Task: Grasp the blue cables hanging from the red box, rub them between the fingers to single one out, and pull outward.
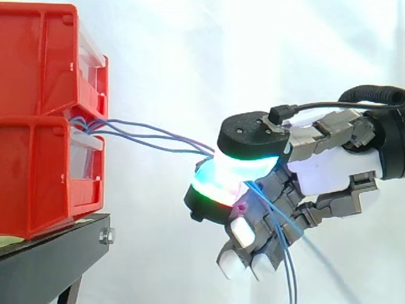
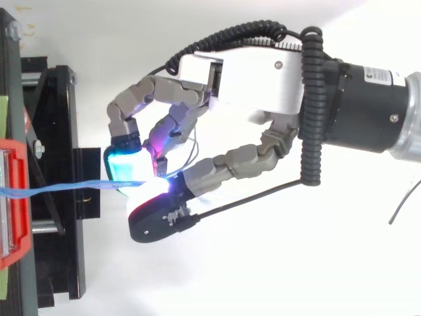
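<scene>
We see the hand (image 1: 329,172) pinching the blue cables (image 1: 152,135) between its curled, glowing pads (image 1: 221,180); the cables run from the gap in the red box (image 1: 38,145) to the pinch, with the tails hanging below. Several strands appear clamped together; pulling now risks drawing them all out, or shifting the red box on its stand (image 1: 57,247).

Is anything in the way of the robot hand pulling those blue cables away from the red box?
Nothing visible. The robot hand pinches the cables, with open space on its far side.
</scene>
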Controlling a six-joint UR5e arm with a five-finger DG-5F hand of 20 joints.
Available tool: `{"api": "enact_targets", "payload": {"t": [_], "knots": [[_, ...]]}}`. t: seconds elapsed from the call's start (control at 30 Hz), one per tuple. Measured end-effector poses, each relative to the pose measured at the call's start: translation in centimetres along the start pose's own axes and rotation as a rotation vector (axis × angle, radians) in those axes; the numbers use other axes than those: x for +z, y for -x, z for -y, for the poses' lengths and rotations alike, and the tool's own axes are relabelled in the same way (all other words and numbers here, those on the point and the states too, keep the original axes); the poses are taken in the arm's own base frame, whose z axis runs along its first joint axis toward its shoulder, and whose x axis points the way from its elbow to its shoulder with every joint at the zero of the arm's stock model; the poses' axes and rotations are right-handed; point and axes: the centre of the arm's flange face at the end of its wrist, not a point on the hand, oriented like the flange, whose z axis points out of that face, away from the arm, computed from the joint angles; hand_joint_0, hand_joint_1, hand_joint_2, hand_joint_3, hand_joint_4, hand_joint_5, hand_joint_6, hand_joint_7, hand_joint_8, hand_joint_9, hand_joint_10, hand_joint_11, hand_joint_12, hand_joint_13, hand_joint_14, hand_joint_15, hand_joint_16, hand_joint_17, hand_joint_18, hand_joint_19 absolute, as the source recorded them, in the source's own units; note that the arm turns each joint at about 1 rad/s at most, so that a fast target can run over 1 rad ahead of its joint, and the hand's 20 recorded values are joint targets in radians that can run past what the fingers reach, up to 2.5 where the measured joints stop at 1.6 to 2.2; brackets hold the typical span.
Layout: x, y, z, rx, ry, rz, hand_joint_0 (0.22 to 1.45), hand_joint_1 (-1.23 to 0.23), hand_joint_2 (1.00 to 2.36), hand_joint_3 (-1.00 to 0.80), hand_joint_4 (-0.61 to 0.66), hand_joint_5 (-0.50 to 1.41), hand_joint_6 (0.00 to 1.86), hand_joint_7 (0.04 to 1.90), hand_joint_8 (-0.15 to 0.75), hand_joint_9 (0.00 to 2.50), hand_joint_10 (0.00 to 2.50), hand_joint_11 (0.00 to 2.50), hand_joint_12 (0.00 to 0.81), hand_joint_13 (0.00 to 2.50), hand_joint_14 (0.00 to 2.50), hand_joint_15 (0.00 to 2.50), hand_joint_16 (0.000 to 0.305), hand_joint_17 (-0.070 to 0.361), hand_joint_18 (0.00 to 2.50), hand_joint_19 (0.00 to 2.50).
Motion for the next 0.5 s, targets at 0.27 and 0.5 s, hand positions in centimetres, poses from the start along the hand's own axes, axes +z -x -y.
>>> {"api": "enact_targets", "payload": {"t": [0.27,0.5], "knots": [[-0.06,0.02,0.02,-0.001,-0.004,-0.001,0.82,-0.91,1.0,-0.5,-0.13,-0.17,0.92,1.23,0.278,0.98,0.02,0.63,0.369,0.8,0.02,0.38,0.048,0.108,0.76,0.49],[-0.07,0.03,0.01,0.0,-0.004,0.0,0.72,-0.91,1.0,-0.5,-0.02,-0.16,0.92,0.96,0.28,0.99,0.02,0.63,0.368,0.82,0.02,0.39,0.048,0.107,0.78,0.48]]}}
